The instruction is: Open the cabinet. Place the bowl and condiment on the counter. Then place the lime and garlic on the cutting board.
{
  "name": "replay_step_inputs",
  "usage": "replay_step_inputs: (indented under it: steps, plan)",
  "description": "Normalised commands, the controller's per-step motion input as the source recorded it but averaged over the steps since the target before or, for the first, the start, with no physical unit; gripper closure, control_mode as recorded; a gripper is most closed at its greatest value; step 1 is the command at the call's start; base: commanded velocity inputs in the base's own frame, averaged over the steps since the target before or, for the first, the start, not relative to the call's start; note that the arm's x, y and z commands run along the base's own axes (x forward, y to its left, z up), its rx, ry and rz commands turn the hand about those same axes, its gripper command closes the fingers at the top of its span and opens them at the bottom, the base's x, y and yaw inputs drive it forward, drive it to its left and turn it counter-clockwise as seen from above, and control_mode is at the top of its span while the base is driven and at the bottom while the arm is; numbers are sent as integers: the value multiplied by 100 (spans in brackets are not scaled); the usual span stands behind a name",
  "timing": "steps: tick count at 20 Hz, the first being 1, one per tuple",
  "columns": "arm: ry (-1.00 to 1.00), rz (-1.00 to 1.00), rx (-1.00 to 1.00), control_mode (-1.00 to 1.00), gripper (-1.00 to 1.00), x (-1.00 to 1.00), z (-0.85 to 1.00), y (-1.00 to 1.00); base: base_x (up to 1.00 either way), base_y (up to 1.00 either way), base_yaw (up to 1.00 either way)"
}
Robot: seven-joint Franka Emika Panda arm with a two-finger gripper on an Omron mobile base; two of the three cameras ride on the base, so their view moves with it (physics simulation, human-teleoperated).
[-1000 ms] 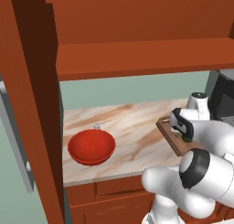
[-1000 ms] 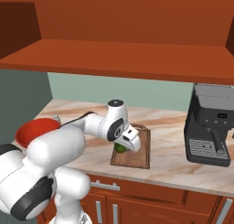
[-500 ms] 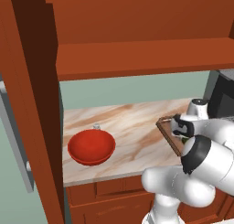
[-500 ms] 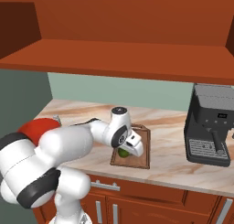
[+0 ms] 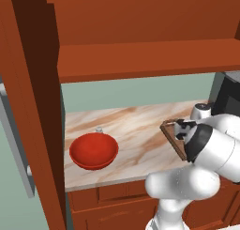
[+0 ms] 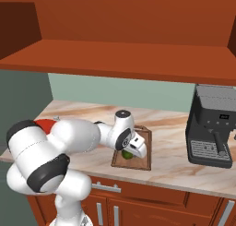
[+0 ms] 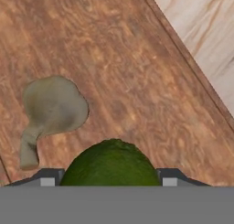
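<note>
My gripper (image 7: 109, 178) is shut on the dark green lime (image 7: 112, 166), low over the brown cutting board (image 7: 137, 81). The grey-beige garlic (image 7: 55, 106) lies on the board just beyond the lime. From the right base view the lime (image 6: 126, 154) shows under the hand at the near part of the cutting board (image 6: 144, 144). The red bowl (image 5: 93, 150) stands on the marble counter (image 5: 131, 126) at the left, and the small condiment (image 5: 99, 129) stands right behind it. The cabinet door (image 5: 28, 107) is swung open at the left.
A dark coffee machine (image 6: 212, 126) stands on the counter right of the board. The open cabinet's shelf (image 5: 145, 60) hangs over the counter. The arm's white elbow (image 5: 211, 149) covers most of the board in the left base view.
The hand has sunk with the lime toward the board and shifted slightly right. The bowl and the condiment have stayed put.
</note>
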Motion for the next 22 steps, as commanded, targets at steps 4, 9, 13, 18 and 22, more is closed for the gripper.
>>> replay_step_inputs:
  steps: [4, 9, 13, 18, 22]
  plan:
    - [-1, 0, 0, -100, 100, 14, -18, -9, 0, 0, 0]
    - [-1, 0, 0, -100, 100, 13, -25, -1, 0, 0, 0]
    - [-1, 0, 0, -100, -100, 13, -12, 0, 0, 0, 0]
    - [-3, 0, 0, -100, -100, 0, 7, 0, 0, 0, 0]
    - [-1, 0, 0, -100, -100, -1, 26, 3, 0, 0, 0]
